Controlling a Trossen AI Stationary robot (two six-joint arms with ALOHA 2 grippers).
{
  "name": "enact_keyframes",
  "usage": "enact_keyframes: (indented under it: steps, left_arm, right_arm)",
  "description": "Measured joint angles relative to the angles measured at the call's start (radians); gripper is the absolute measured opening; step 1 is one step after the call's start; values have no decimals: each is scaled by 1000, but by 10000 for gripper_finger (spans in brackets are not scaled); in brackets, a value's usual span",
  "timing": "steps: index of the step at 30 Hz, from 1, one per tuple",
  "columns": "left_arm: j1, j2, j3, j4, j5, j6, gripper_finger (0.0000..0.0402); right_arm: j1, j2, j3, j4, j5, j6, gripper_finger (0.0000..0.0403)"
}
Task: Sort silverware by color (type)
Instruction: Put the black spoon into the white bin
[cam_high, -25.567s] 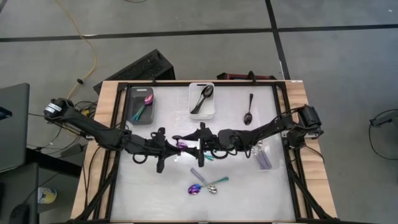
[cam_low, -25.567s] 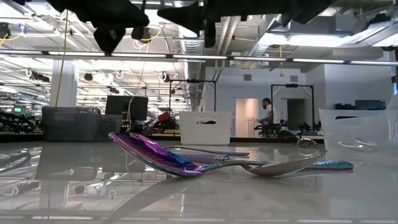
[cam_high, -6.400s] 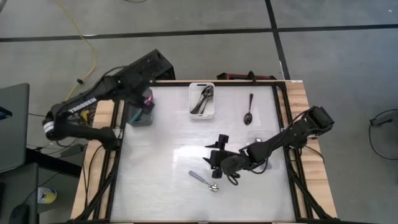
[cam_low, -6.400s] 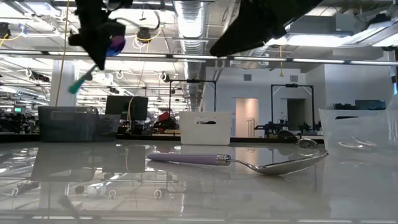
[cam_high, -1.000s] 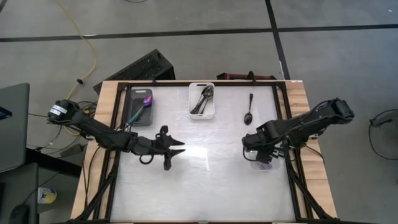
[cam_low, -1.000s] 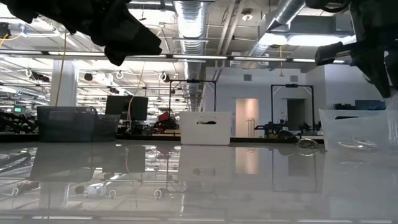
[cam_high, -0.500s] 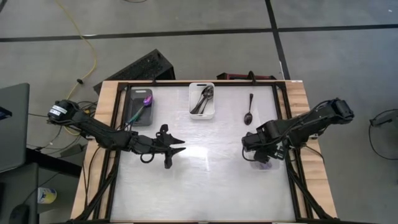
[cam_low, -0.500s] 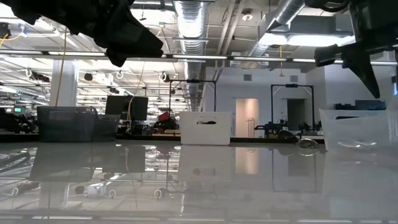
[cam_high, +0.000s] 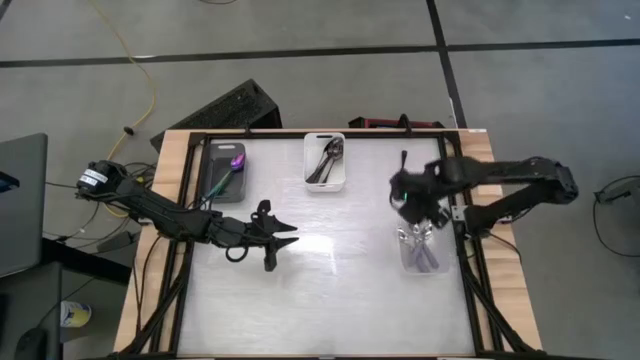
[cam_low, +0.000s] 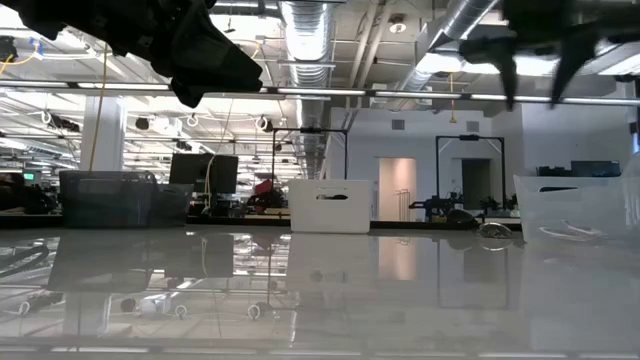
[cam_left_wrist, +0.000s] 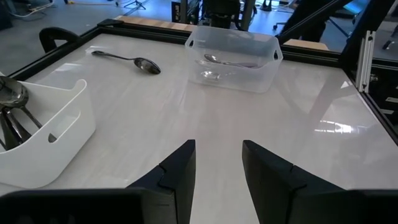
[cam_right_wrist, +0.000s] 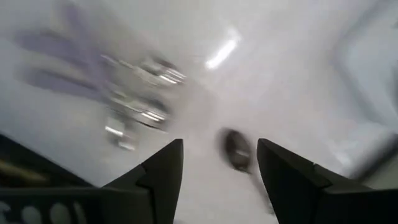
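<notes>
The sorting looks nearly finished, and the layout shows the logic: each colour has its own bin. The grey bin (cam_high: 226, 171) at the far left holds the iridescent purple spoons (cam_high: 232, 166) with teal handles, the white bin (cam_high: 325, 161) in the far middle holds the black spoons (cam_high: 326, 160), and the clear bin (cam_high: 420, 247) near the right edge holds the silver spoons (cam_high: 419, 244), some with pale lilac handles. One black spoon (cam_left_wrist: 125, 59) lies loose on the bench between the white bin and the clear bin, apart from both; in the high view the right arm largely covers it. Judging by colour, it belongs in the white bin, so it is probably the last piece to move. The right claw (cam_high: 410, 192) hovers above the bench right over that loose spoon, just beyond the clear bin, with its fingers spread and nothing between them; its own wrist view shows the spoon's dark bowl in the gap, which suggests it is lining up for a pick. The left claw (cam_high: 283, 238) waits over the bare middle-left of the bench, its fingers parted a little and empty, pointing across toward the clear bin and keeping out of the right arm's way.
</notes>
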Motion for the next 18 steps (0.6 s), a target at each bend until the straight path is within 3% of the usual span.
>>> enact_keyframes:
  steps: [5, 9, 12, 18]
  left_arm:
    - [0, 0, 0, 0, 2, 10, 116]
    - [0, 0, 0, -1, 35, 45, 116]
    - [0, 0, 0, -1, 57, 76, 116]
    - [0, 0, 0, -7, 61, 113, 116]
  right_arm:
    - [-243, -39, -73, 143, 33, -359, 225]
    - [-426, 3, -149, 288, 34, -536, 225]
    - [-514, 63, -187, 385, 36, -609, 225]
    - [-631, 235, -204, 406, 125, -685, 225]
